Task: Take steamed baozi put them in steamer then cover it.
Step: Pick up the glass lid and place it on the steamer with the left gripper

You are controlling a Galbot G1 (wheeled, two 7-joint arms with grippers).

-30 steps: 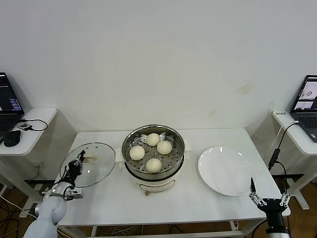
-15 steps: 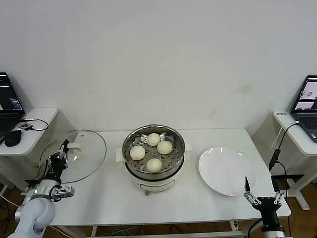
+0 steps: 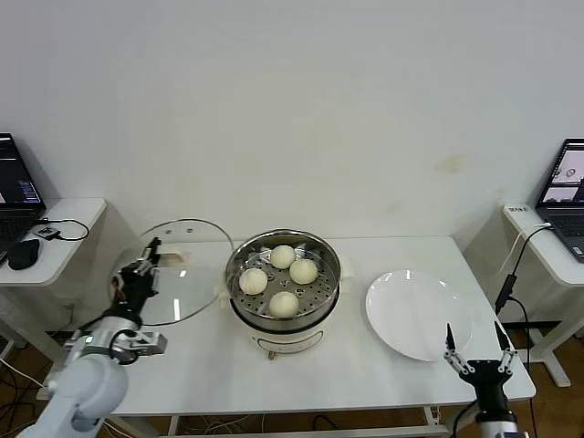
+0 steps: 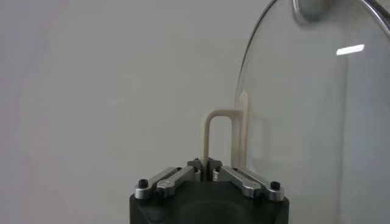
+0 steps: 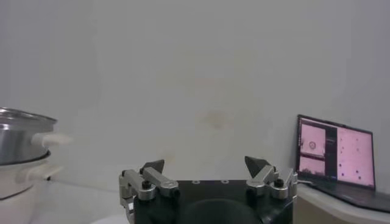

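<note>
While aloft beside steamer [image 3: 283,281]:
Cover [image 3: 178,272]: tilted above tabletop [image 3: 210,365], rigid, breakable glass (likely slick); hold by handle [image 4: 220,135].
Left gripper [image 4: 205,164]: pinching handle.
Right gripper [image 3: 474,349]: spread, idle near plate [image 3: 418,313].
Baozi [image 3: 284,304]: inside steamer.

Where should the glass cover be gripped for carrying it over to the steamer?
By its cream handle at the centre, where the left gripper is shut on it now. The cover is a smooth glass dome with a thin metal rim, so the raised rectangular loop is the only graspable part. Come from the handle side, fingers pinching across the loop's bar. The right gripper waits open.
</note>
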